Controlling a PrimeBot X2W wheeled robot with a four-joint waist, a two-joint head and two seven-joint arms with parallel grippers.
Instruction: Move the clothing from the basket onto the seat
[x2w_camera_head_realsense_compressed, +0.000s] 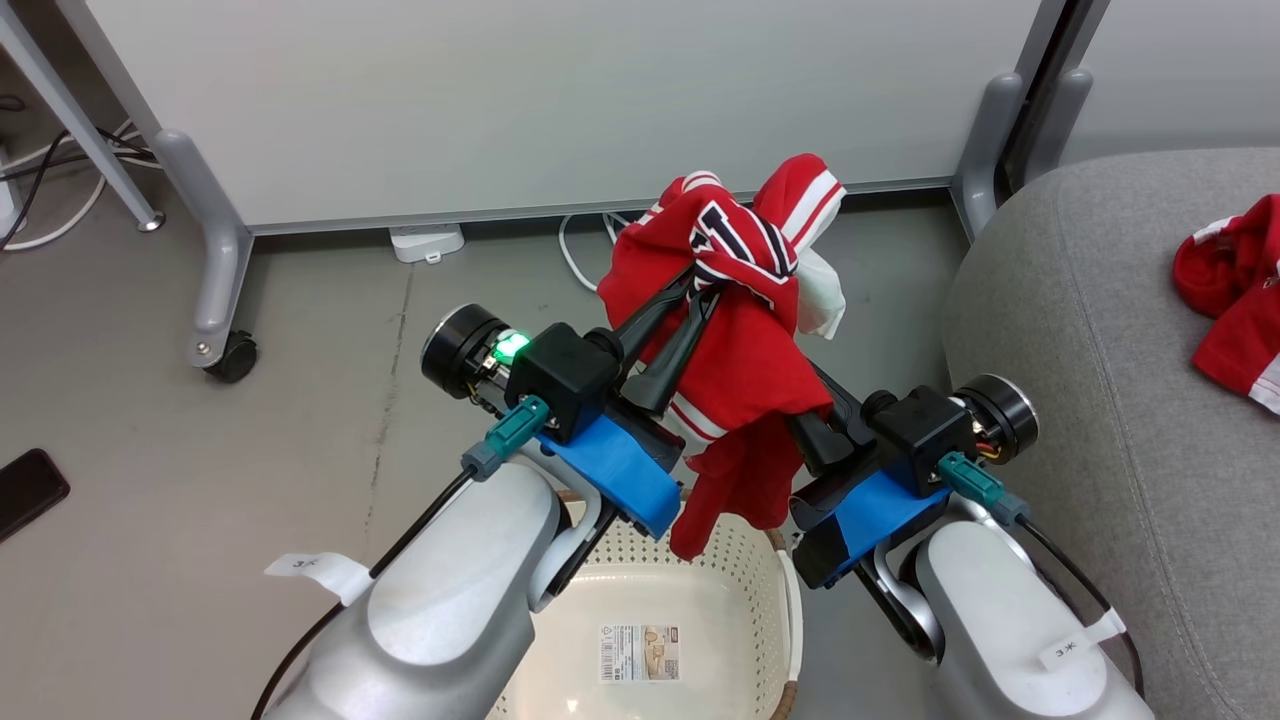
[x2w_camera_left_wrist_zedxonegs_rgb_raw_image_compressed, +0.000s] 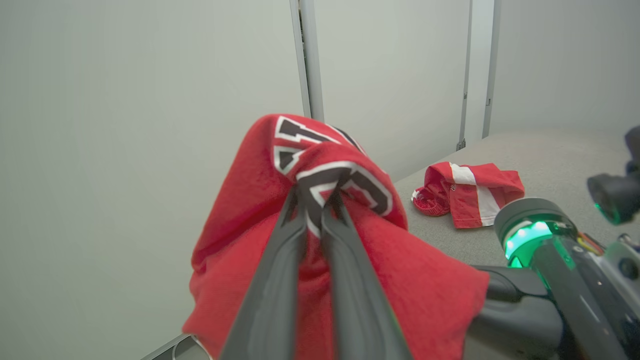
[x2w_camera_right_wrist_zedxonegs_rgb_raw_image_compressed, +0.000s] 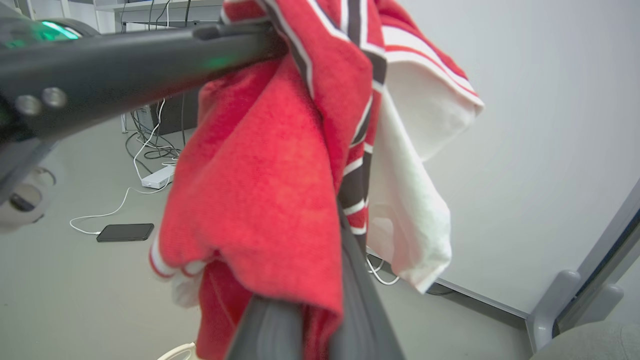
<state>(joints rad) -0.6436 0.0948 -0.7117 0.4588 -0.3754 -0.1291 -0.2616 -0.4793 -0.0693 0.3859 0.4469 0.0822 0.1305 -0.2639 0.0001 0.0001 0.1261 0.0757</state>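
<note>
Red jersey (x2w_camera_head_realsense_compressed: 735, 330) – aloft over the basket (x2w_camera_head_realsense_compressed: 700, 560), long axis hanging 12-to-6 | left gripper (x2w_camera_head_realsense_compressed: 700, 285) clamped on its lettering | right gripper (x2w_camera_right_wrist_zedxonegs_rgb_raw_image_compressed: 347, 235) fingers together under the cloth, pinch hidden | seat (x2w_camera_head_realsense_compressed: 1100, 400) at 3 o'clock of the jersey in the head view – right arm nearer, striped garment (x2w_camera_head_realsense_compressed: 1235, 300) lying there

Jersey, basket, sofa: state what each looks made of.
Jersey: soft knit-looking cloth, matte red; it drapes and folds limply. Basket: likely moulded plastic, smooth cream with a slight sheen; regular punched holes in its wall. Sofa: woven-looking grey upholstery fabric, matte, with stitched seams.
</note>
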